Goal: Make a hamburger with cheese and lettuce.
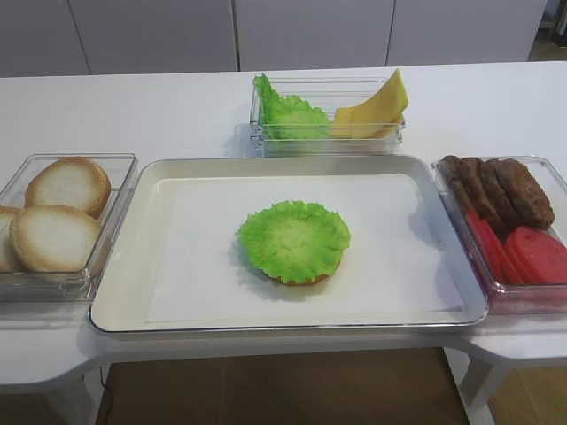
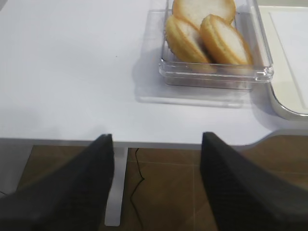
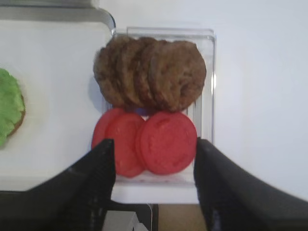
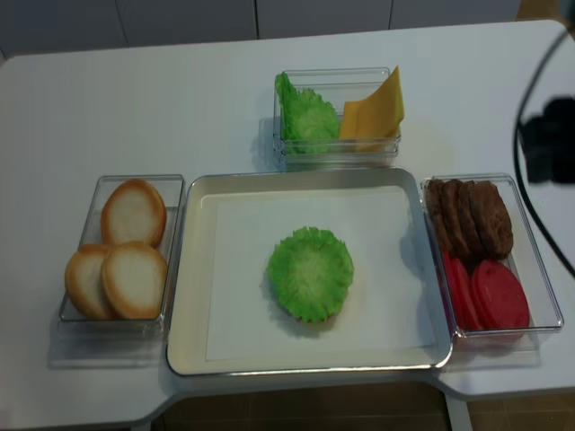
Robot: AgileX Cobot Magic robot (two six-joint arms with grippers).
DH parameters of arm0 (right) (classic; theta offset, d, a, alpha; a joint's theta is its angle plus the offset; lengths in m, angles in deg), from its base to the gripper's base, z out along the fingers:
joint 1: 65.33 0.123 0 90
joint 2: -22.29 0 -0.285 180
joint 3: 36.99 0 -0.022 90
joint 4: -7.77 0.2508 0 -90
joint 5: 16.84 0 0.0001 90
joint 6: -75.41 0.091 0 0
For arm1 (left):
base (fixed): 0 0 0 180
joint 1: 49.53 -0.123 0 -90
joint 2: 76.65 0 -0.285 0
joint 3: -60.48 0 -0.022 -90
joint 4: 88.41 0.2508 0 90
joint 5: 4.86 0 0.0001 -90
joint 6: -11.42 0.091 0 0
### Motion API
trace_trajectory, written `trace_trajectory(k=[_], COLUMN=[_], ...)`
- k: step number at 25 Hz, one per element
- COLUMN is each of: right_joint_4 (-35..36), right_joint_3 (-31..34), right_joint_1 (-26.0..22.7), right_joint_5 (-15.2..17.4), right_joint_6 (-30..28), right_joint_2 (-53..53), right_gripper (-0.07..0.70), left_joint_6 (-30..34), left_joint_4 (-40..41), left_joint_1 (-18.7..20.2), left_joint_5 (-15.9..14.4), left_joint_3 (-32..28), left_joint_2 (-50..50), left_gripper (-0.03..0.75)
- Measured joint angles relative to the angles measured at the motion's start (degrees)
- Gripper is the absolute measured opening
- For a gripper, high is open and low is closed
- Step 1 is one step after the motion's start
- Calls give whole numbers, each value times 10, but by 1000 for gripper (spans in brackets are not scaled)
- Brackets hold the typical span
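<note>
Metal tray (image 1: 124, 266) in the centre of the frame, lined with white paper. A lettuce leaf (image 1: 293, 239) lies flat at the middle of the tray, on top of a bun half (image 1: 297, 278) whose brown rim only peeks out at the leaf's lower edge.

Upper centre: a clear box (image 1: 328, 133) holds more lettuce on its left side and cheese slices (image 1: 374, 111) leaning on its right.

Left of frame: a clear bin (image 1: 66, 285) with three bun halves (image 1: 55, 237), cut faces up.

Right of frame: another clear bin (image 4: 539, 269) with brown patties (image 4: 467, 218) at the far end and red tomato slices (image 4: 490, 294) at the near end.

Right gripper (image 3: 154, 185): fingers spread wide, holding nothing, above the near end of the tomato bin. Height over it hard to judge.

Left gripper (image 2: 157, 185): fingers wide apart, empty, over the table's front edge, short of the bun bin.
</note>
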Motion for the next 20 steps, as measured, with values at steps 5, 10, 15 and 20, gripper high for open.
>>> trace_trajectory(k=[5, 10, 15, 20], right_joint_4=[0, -13, -27, -29], right_joint_3=[97, 163, 199, 203], right_joint_1=[-1, -2, -4, -4], right_joint_5=[2, 20, 32, 37], right_joint_6=[19, 36, 37, 32], right_joint_2=[124, 263, 390, 497], right_gripper=[395, 395, 396, 395], left_joint_6=[0, 0, 0, 0], left_joint_4=[0, 0, 0, 0], left_joint_1=[0, 0, 0, 0], left_joint_5=[0, 0, 0, 0], left_joint_3=[0, 0, 0, 0], left_joint_2=[0, 0, 0, 0], left_gripper=[427, 427, 427, 427])
